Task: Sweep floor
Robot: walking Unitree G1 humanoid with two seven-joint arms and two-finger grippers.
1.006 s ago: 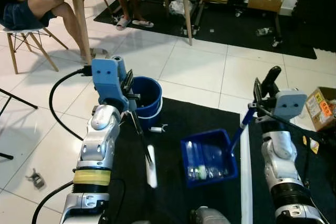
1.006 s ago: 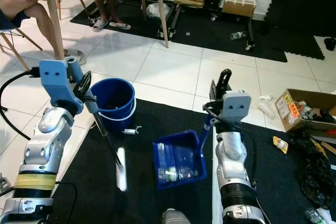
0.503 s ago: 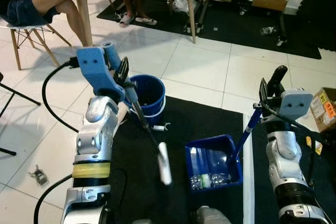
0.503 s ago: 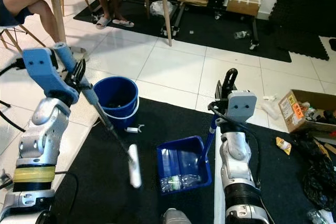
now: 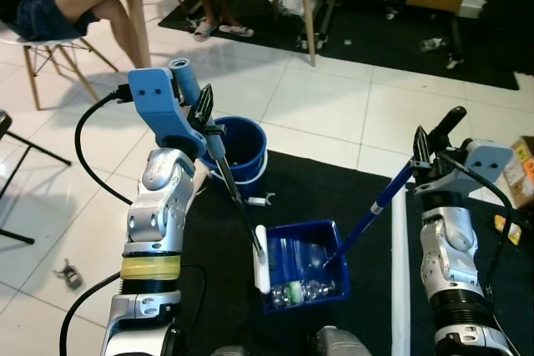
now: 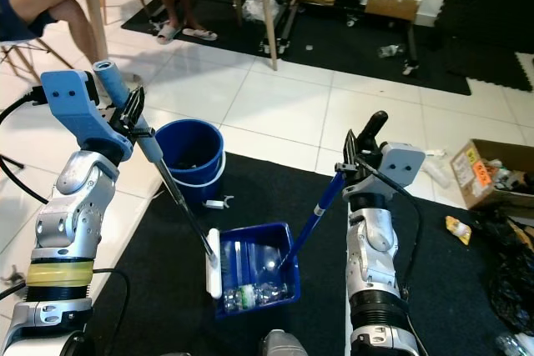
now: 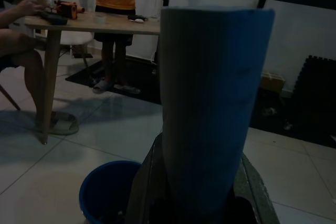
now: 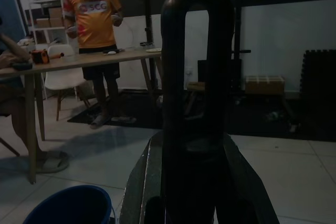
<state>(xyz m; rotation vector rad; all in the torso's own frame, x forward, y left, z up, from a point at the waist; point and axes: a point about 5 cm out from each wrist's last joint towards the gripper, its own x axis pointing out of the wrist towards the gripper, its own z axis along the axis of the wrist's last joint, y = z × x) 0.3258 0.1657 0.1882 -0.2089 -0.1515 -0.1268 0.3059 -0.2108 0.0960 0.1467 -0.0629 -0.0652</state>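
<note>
Hands [image 5: 206,122] [image 5: 427,149] grip brush [image 5: 261,258] beside dustpan [image 5: 306,266].

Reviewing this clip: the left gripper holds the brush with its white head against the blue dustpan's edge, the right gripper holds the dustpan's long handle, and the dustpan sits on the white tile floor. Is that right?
Not quite. The blue dustpan sits on the black mat, not on white tile, as the left eye view shows. The rest stands: the left gripper holds the brush with its white head at the dustpan's edge, and the right gripper holds the dustpan's long handle.

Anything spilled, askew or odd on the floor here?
Litter lies loose: a small white clip on the black mat beside the blue bucket, and a yellow wrapper near the cardboard box. The dustpan already holds debris.
</note>
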